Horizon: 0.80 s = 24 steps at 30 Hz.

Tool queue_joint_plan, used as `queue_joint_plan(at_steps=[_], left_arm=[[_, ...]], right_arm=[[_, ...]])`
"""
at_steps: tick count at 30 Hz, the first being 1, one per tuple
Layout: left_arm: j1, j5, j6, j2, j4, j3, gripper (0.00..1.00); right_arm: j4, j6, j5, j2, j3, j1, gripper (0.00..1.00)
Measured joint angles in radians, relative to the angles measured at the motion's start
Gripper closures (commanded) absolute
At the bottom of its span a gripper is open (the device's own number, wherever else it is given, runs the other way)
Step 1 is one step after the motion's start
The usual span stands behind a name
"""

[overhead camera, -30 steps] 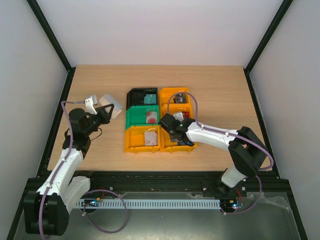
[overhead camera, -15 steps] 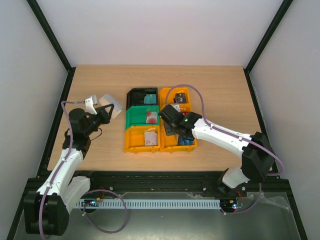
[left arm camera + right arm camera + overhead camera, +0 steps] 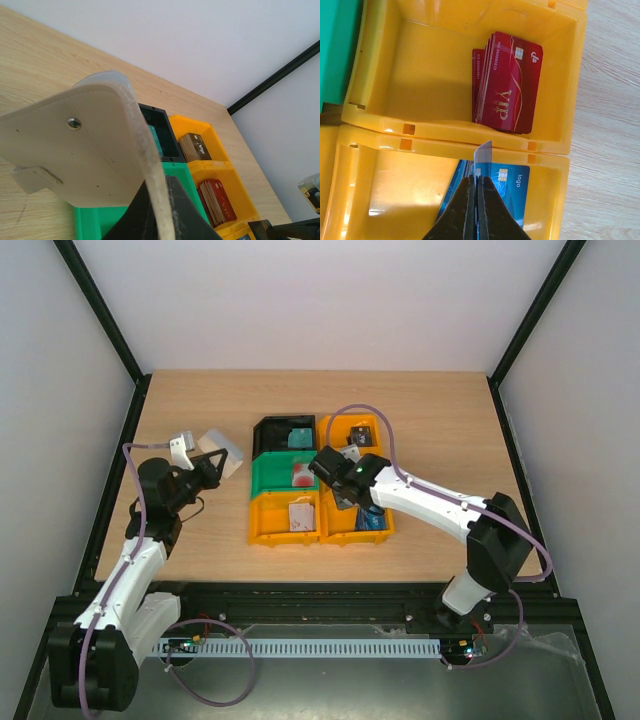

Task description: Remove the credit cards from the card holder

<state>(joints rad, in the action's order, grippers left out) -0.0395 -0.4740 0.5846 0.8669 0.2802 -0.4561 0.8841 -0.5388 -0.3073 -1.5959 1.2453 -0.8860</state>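
Note:
At the table's left, my left gripper (image 3: 210, 466) is shut on the card holder (image 3: 222, 452), a pale sleeve held tilted above the wood. In the left wrist view the card holder (image 3: 75, 155) fills the left part of the frame, its edge pinched between the dark fingers (image 3: 177, 210). My right gripper (image 3: 476, 180) is shut on a pale blue credit card (image 3: 483, 152), seen edge-on. It hangs over the near right orange bin (image 3: 395, 190), where blue credit cards (image 3: 512, 187) lie. Red credit cards (image 3: 507, 90) lie in the orange bin (image 3: 420, 65) beyond. From above, the right gripper (image 3: 352, 502) is over these bins.
Six bins stand together mid-table. The black bin (image 3: 268, 430) holds a teal card (image 3: 298, 438). The green bin (image 3: 265, 475) holds a red-white card (image 3: 303, 475). The near left orange bin (image 3: 262, 522) holds a white-pink card (image 3: 300, 515). The far right orange bin (image 3: 335, 425) holds black cards (image 3: 360, 436).
The right arm's wrist has shifted a little back and left over the right-hand orange bins, still pinching its card. The left arm and the card holder have not moved.

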Motion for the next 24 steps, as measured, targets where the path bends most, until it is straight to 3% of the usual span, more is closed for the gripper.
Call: queue_joint_plan(at_steps=[24], left_arm=[[0.002,0.004,-0.002,0.014,0.019,0.0,0.98]], right_arm=[[0.025,0.09,-0.117,-0.074,-0.02,-0.01,0.99]])
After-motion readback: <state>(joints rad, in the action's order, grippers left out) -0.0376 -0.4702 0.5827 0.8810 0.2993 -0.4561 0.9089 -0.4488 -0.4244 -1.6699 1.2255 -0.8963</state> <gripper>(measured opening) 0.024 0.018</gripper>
